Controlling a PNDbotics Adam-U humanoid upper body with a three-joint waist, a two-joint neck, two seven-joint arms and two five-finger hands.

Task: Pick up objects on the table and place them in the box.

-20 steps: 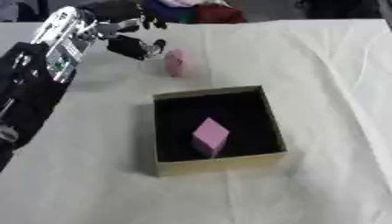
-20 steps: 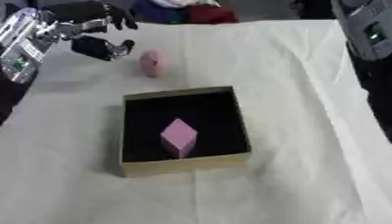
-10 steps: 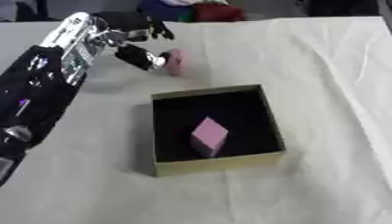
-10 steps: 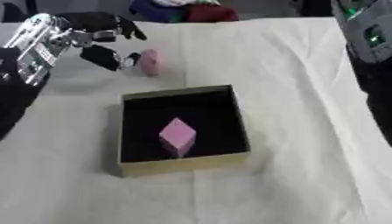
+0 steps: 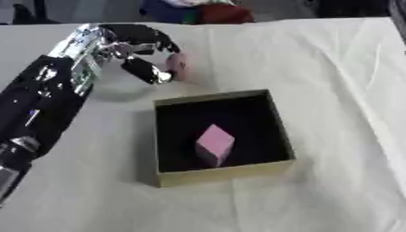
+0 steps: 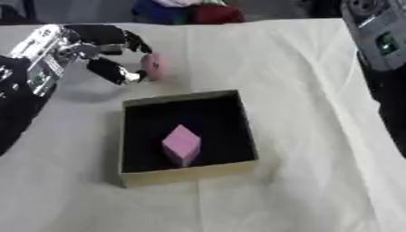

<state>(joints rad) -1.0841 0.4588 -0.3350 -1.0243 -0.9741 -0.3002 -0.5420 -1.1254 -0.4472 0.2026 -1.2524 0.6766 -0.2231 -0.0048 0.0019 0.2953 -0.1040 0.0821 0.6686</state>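
My L hand (image 5: 135, 47) is at the pink object (image 5: 176, 66) on the cloth (image 5: 333, 68), just beyond the far-left corner of the box (image 5: 222, 170); fingers arch over its top and the thumb reaches in low from the near side, so the hand brackets it, but I cannot tell whether contact is made or whether it is off the cloth. Box is open-topped w/ a dark interior, and a pink block (image 5: 214, 144) sits inside near centre, flat on a face. R arm (image 6: 380, 50) shows only at the right edge, R hand out of view.
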